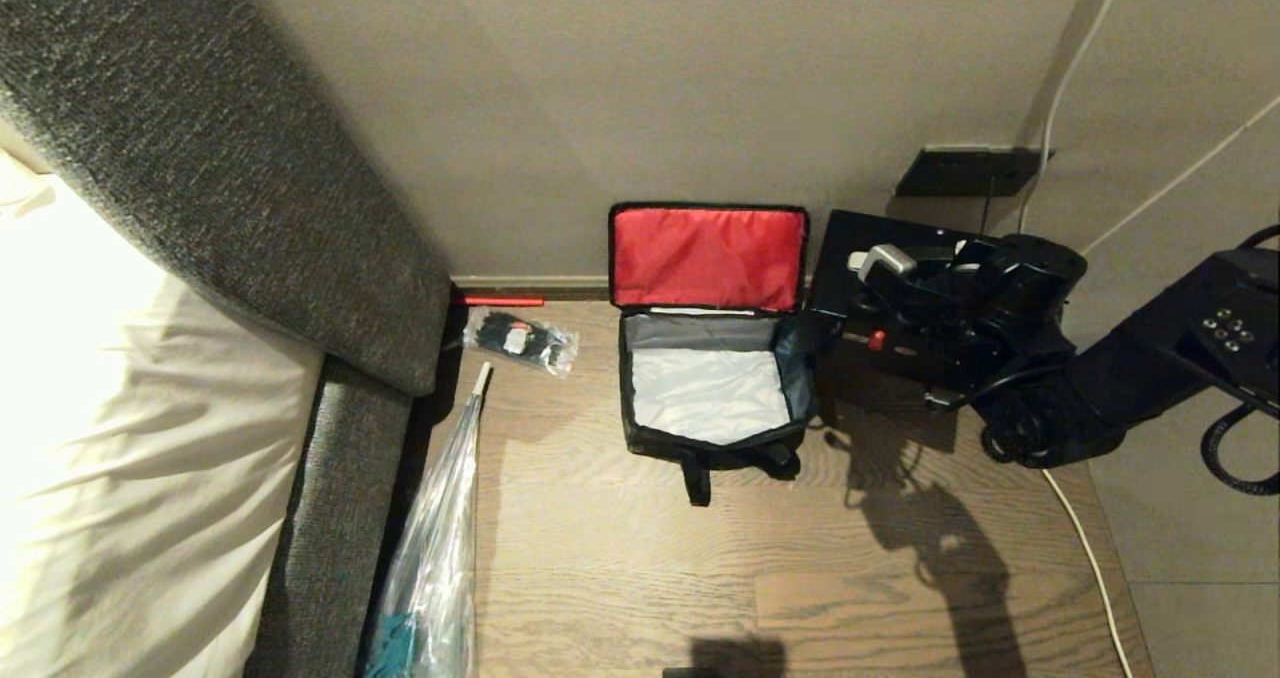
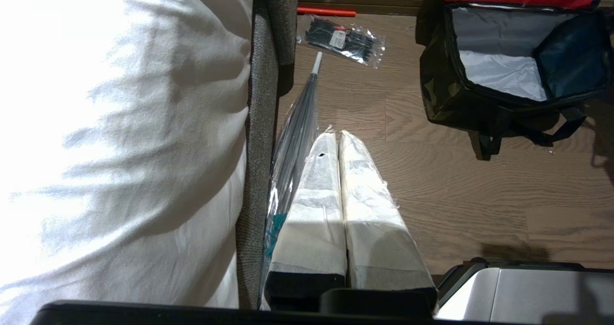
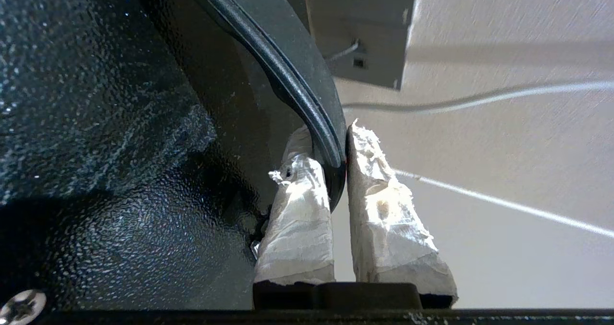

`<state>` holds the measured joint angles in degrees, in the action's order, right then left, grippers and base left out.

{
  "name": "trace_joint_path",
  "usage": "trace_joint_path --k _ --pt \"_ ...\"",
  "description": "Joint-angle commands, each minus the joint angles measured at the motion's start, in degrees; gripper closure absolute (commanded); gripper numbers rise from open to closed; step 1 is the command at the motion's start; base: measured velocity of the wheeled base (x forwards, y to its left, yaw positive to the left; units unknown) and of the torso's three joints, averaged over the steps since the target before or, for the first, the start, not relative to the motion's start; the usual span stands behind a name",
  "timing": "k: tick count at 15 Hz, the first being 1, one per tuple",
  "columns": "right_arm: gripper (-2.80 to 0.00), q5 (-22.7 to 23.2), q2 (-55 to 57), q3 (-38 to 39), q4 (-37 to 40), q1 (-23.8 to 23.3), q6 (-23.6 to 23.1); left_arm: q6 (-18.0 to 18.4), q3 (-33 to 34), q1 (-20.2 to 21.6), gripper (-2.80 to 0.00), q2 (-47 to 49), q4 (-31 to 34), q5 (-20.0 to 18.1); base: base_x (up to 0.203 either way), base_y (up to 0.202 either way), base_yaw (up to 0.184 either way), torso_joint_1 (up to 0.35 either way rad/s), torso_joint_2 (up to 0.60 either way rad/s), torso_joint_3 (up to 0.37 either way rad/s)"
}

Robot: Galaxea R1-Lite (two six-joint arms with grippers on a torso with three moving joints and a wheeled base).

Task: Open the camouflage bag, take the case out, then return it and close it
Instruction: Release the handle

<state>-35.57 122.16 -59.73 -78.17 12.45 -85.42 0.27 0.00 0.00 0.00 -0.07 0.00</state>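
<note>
The camouflage bag (image 1: 712, 440) stands open on the wooden floor by the wall, its red-lined lid (image 1: 708, 256) leaning back. Its pale lining shows and nothing lies inside; it also shows in the left wrist view (image 2: 443, 99). The flat black case (image 1: 850, 248) hangs just right of the bag, off the floor, with a small red mark on it. My right gripper (image 3: 331, 135) is shut on the case's curved handle, one wrapped finger on each side. My left gripper (image 2: 336, 135) is shut and empty, parked over the floor beside the bed.
A clear packet with black contents (image 1: 522, 340) lies left of the bag. A plastic-wrapped umbrella (image 1: 440, 538) lies along the grey bed frame (image 1: 330, 478). A white cable (image 1: 1085, 548) runs over the floor at the right, below a wall socket (image 1: 965, 170).
</note>
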Motion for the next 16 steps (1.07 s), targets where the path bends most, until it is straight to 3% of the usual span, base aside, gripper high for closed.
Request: trace_joint_path --k 1,16 --pt "0.0 -0.2 0.8 -0.2 -0.4 -1.3 -0.2 0.0 0.0 0.0 0.0 0.0 0.0 0.0 0.0 0.0 0.0 0.0 0.0 0.0" --pt "0.0 -0.2 8.4 -3.8 -0.3 -7.5 0.3 0.0 0.0 0.0 0.0 0.0 0.0 0.0 0.0 0.0 0.0 0.0 0.0 0.0"
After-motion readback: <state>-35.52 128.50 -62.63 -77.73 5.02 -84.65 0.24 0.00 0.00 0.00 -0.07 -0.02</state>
